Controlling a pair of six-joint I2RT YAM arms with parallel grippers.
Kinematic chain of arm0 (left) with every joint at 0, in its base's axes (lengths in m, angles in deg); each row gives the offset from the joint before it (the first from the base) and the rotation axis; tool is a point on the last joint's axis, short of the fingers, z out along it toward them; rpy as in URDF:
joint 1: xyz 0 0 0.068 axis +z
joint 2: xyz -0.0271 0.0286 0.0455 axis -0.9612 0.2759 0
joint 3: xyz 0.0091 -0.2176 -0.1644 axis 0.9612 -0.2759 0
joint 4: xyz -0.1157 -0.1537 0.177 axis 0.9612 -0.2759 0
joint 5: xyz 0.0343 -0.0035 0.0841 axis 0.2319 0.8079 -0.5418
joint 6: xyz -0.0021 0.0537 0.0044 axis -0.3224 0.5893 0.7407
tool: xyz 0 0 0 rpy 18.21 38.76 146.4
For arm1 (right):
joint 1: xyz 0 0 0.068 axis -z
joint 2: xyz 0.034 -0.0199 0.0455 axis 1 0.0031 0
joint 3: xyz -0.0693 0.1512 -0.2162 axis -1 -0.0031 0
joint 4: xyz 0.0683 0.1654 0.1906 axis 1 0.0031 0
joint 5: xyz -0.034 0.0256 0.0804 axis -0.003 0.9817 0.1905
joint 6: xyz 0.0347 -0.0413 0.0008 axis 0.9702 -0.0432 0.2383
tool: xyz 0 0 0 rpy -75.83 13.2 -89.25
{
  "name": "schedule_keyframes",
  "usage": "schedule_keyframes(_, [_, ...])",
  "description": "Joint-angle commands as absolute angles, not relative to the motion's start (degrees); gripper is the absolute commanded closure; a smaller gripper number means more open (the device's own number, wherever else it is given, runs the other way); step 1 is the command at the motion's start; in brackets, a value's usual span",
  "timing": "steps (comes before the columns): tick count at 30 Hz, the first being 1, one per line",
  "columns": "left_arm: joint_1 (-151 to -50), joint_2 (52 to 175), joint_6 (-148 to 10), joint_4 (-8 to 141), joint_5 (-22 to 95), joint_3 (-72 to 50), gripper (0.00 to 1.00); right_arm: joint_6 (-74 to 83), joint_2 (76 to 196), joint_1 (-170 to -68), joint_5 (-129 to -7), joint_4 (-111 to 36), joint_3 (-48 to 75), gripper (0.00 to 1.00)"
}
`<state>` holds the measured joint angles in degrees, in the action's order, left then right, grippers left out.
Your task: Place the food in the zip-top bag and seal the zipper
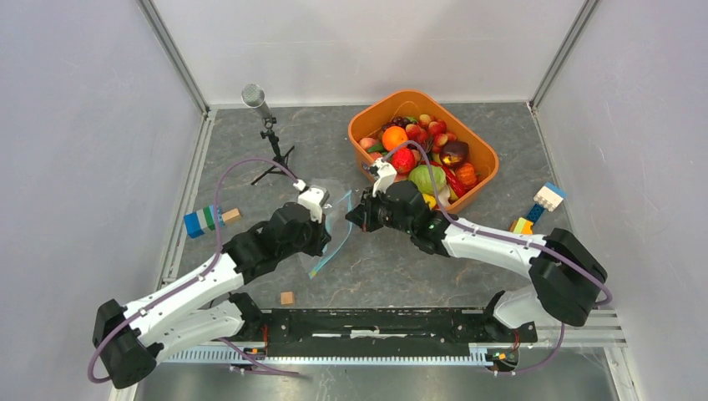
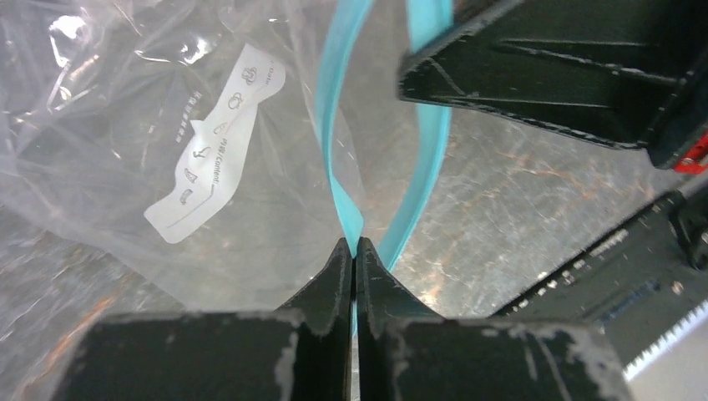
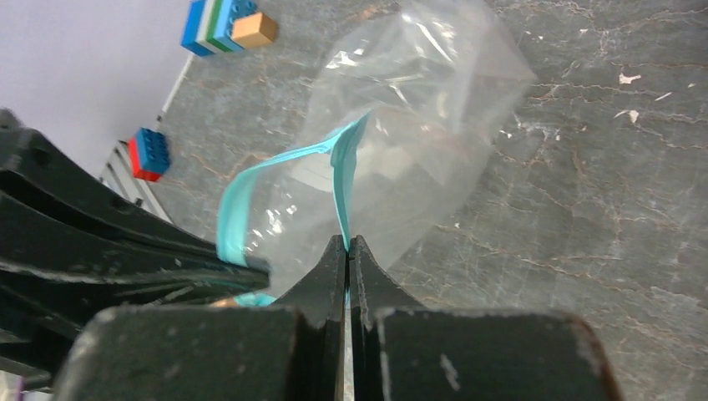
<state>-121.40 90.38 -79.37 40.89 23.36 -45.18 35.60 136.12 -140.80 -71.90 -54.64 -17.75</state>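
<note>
Teal zipper (image 2: 328, 125) nipped in L jaws & R jaws, bag (image 2: 100, 167) open.

**Inspector:** Top external view?
**Technician:** Fixed, high behind both bases, looking down and forward over the whole table (image 1: 401, 267); distant.
**Inspector:** The 2 wrist views?
**Technician:** Each sights along its own gripper, very close: left gripper (image 2: 352, 246) toward the right side, right gripper (image 3: 346, 242) toward the left wall. They face each other. All 3 views share the zip-top bag (image 3: 434, 109) and its zipper (image 3: 342, 175).
</note>
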Motion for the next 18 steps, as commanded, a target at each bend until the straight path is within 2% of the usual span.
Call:
schedule_keyframes(1, [-121.7,87.6,-85.9,35.7,8.7,-41.3,0.98,27.1,137.9,-140.6,-73.1,-44.7,-11.5,0.99])
schedule_keyframes(7, [-121.7,88.8,-92.1,27.3,0.8,-34.5,0.98,18.7,138.0,-140.7,-79.7,-34.3,-8.6,0.97])
schedule_keyframes(12, [-121.9,93.7,-97.4,21.4,2.3,-28.4,0.98,15.4,140.6,-140.7,-85.4,-31.0,-4.2,0.94])
schedule_keyframes(14, [-121.9,94.2,-100.3,21.6,3.9,-28.6,0.98,15.7,140.7,-140.7,-82.5,-33.4,-3.7,0.86])
schedule_keyframes(16, [-121.9,94.2,-102.4,22.0,4.8,-29.6,0.98,18.2,140.3,-140.7,-77.8,-37.5,-5.1,0.67])
schedule_keyframes(17, [-121.9,94.0,-103.4,22.1,4.8,-30.0,0.98,20.5,140.1,-140.7,-75.4,-40.7,-6.3,0.61])
schedule_keyframes(18, [-121.9,93.7,-104.3,22.5,4.5,-30.7,0.98,22.4,139.9,-140.7,-73.1,-43.7,-7.9,0.61])
